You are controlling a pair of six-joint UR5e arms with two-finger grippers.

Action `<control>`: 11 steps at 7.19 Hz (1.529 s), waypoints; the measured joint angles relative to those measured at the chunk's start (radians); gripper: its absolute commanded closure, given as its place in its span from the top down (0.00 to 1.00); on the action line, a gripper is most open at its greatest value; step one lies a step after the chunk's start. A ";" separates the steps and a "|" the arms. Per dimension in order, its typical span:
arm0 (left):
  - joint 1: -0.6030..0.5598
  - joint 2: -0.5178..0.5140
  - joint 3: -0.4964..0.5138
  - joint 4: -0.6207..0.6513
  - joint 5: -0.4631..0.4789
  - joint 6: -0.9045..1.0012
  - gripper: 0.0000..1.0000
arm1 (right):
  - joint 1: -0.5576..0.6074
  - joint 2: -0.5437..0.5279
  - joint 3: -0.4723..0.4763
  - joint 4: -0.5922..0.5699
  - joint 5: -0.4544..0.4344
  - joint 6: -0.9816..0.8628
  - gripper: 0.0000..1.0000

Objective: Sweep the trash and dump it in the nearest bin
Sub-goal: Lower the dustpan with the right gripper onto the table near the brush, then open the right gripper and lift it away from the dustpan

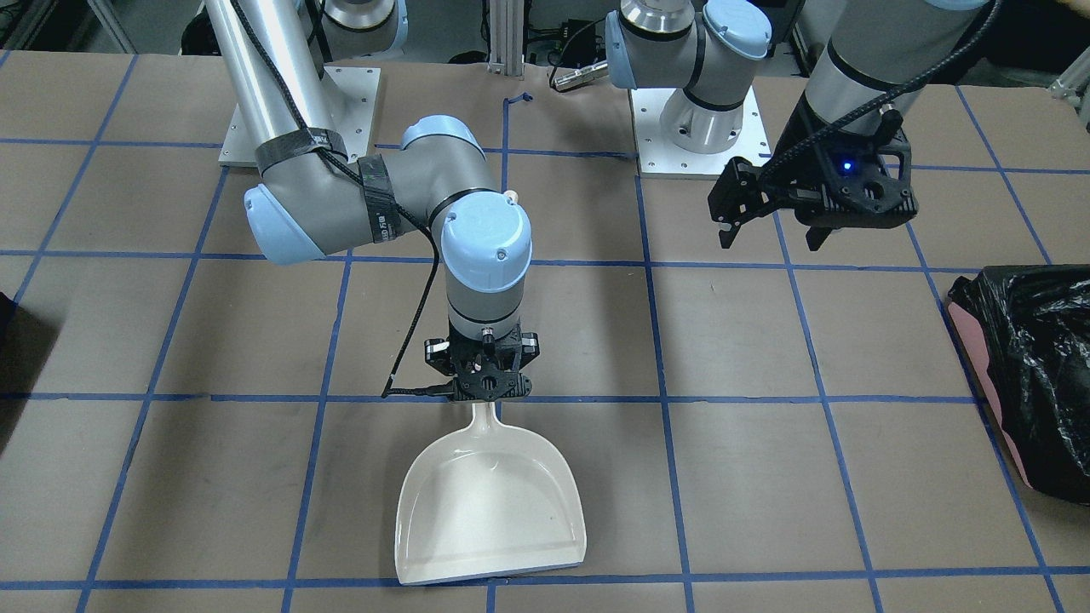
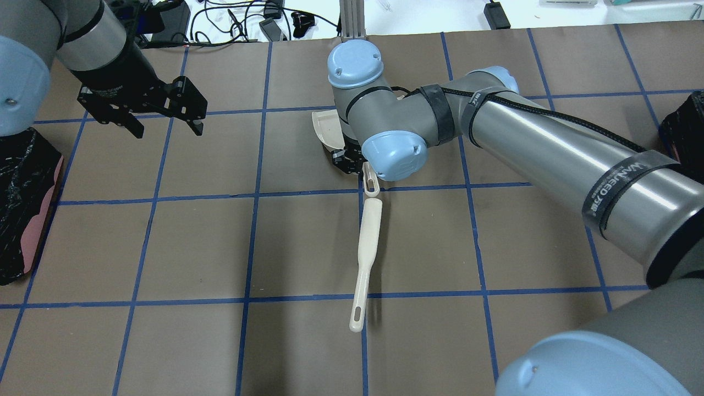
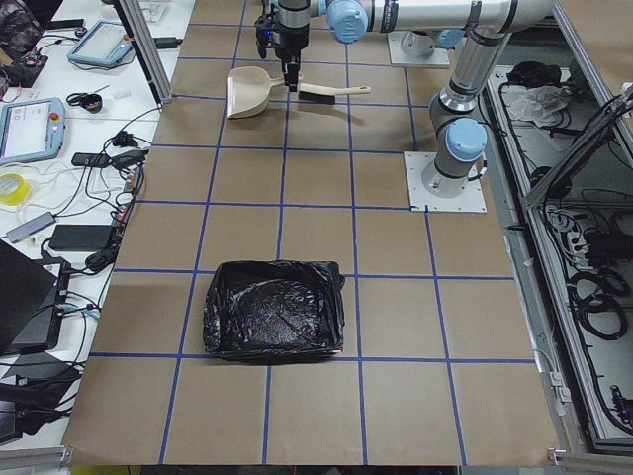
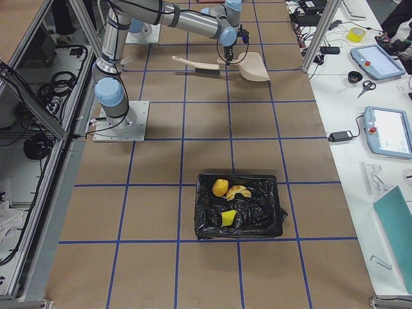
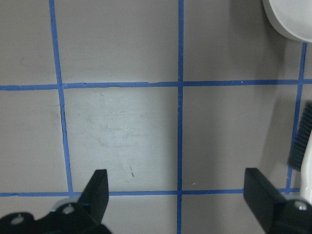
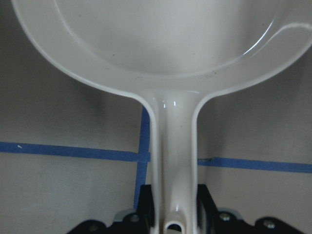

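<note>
The white dustpan (image 1: 490, 511) lies flat and empty on the table. My right gripper (image 1: 481, 379) is shut on its handle (image 6: 173, 161), which sits tight between the fingers (image 6: 146, 204). The white brush (image 2: 366, 258) lies loose on the table just behind the pan. My left gripper (image 2: 162, 118) is open and empty, above the table to the left. The trash lies inside the black-lined bin (image 4: 273, 222) at the right end: a yellow block (image 4: 228, 217), an orange ball (image 4: 220, 187) and a pale curved slice (image 4: 239, 192).
A second black-lined bin (image 2: 22, 203) stands at the table's left end, below and outside my left gripper; no trash shows in it in the exterior left view (image 3: 275, 322). The right arm's wrist (image 2: 352, 63) hangs over the pan.
</note>
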State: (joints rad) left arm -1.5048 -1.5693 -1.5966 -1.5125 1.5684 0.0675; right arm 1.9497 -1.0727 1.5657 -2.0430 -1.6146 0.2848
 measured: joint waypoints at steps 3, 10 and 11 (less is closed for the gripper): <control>0.000 0.000 -0.001 0.000 -0.001 0.000 1.00 | 0.000 0.002 0.000 -0.002 0.004 0.016 0.55; 0.000 0.000 0.000 0.004 -0.004 -0.004 1.00 | -0.035 -0.095 -0.023 -0.022 -0.022 -0.018 1.00; 0.003 -0.001 0.001 0.007 -0.003 -0.008 1.00 | -0.072 -0.136 -0.038 -0.001 -0.048 -0.037 1.00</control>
State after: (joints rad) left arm -1.5016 -1.5699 -1.5956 -1.5058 1.5653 0.0600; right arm 1.8779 -1.2090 1.5276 -2.0441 -1.6625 0.2478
